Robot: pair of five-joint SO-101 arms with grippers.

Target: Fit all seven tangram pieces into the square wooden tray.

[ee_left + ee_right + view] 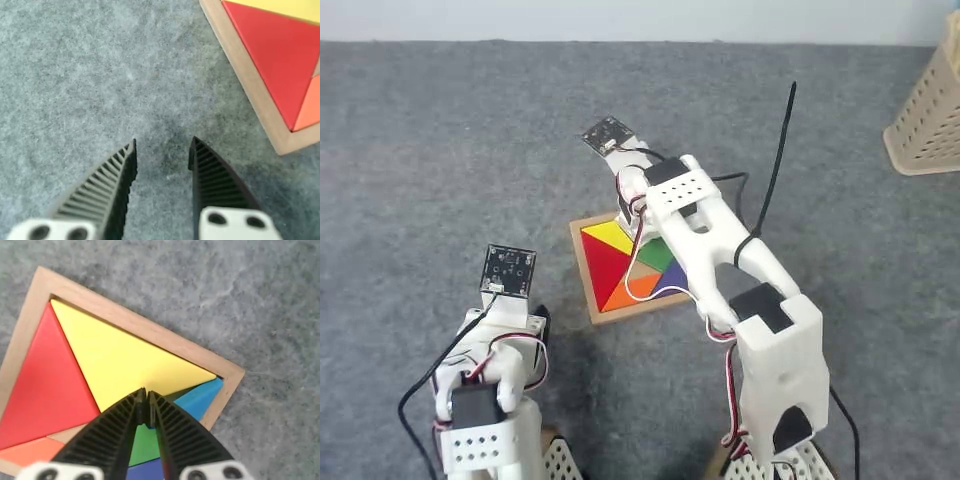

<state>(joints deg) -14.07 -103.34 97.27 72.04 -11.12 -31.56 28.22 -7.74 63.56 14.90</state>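
Note:
The square wooden tray (582,262) lies on the grey carpet with coloured tangram pieces in it: a yellow triangle (120,360), a red triangle (45,380), an orange piece (30,452), a green piece (142,452) and a light blue piece (200,397). My right gripper (146,395) is shut with nothing in it, its tips low over the spot where yellow, green and blue meet. The right arm (705,225) covers part of the tray. My left gripper (164,147) stands open over bare carpet, just off the tray's near corner (280,142).
A beige perforated basket (930,110) stands at the far right edge. Grey carpet (440,150) stretches to the left of and behind the tray. The arm bases sit at the near edge.

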